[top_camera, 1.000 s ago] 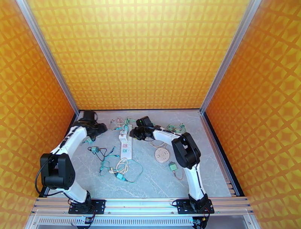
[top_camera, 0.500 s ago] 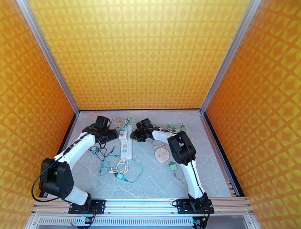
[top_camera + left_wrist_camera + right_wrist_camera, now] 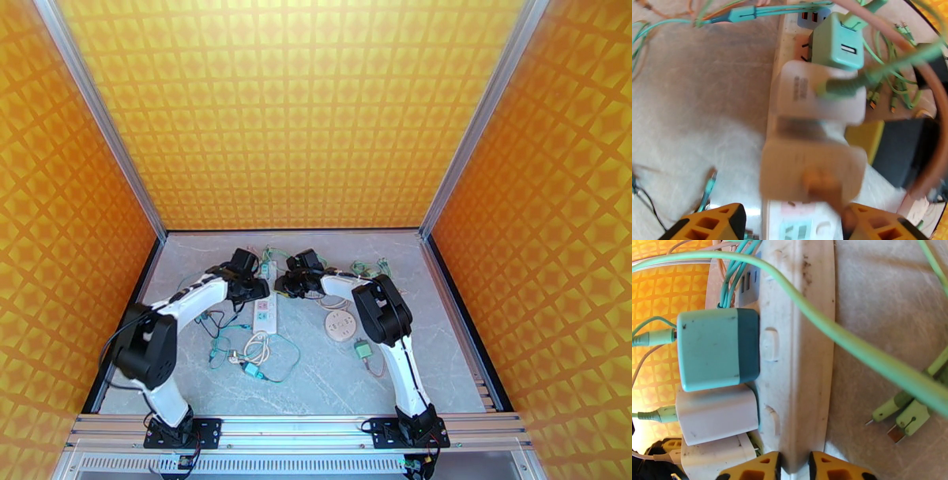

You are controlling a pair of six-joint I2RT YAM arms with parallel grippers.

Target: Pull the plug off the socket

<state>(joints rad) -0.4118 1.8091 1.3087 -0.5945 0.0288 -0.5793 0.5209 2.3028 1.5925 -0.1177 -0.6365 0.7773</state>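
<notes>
A white power strip [image 3: 265,306] lies mid-table with several adapters plugged into its far end. The left wrist view looks down on it: a green adapter [image 3: 837,45], a white adapter [image 3: 817,92] and, nearest, a cream adapter [image 3: 811,171]. My left gripper [image 3: 794,225] is open, and its yellow fingers [image 3: 711,223] stand wide on either side of the strip by the cream adapter. My right gripper [image 3: 793,468] is shut on the strip's side edge [image 3: 802,358], beside a teal adapter [image 3: 717,348] and a white adapter [image 3: 715,417]. From above, the left gripper [image 3: 253,286] and the right gripper [image 3: 286,283] flank the strip.
A round white socket [image 3: 341,324] and a green plug [image 3: 363,348] lie right of the strip. Loose green and white cables [image 3: 254,351] with a teal plug [image 3: 253,369] coil in front of it. More cables [image 3: 367,268] lie at the back, near the orange walls.
The left arm swung from the table's left side rightward to the power strip. The right arm shifted slightly left at first, then held still on the strip.
</notes>
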